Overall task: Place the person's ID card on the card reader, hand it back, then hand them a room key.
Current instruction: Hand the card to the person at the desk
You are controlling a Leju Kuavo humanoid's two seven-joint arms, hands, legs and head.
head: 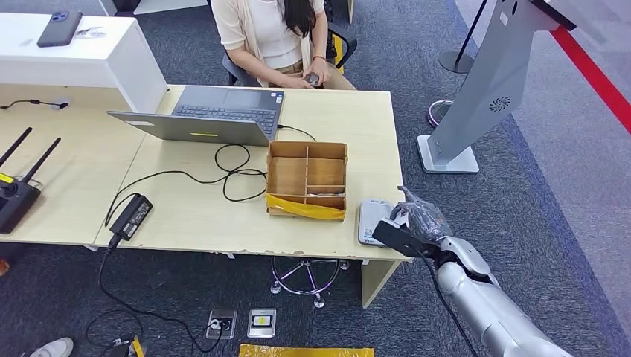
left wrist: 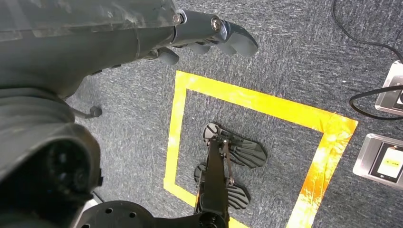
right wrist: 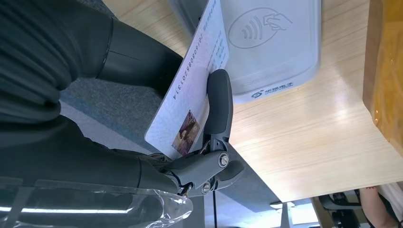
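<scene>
White plastic ID card (right wrist: 192,90) held in the right hand (head: 417,223), just short of the card reader.

The pale grey flat card reader (head: 374,221) lies on the wooden desk (head: 193,208) at its near right corner, just left of and beyond the hand; the card's long axis points toward it. The left hand (left wrist: 209,33) hangs over the floor, holding nothing, fingers extended.

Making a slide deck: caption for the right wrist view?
Robot hand holds the ID card at the card reader on the desk.
</scene>
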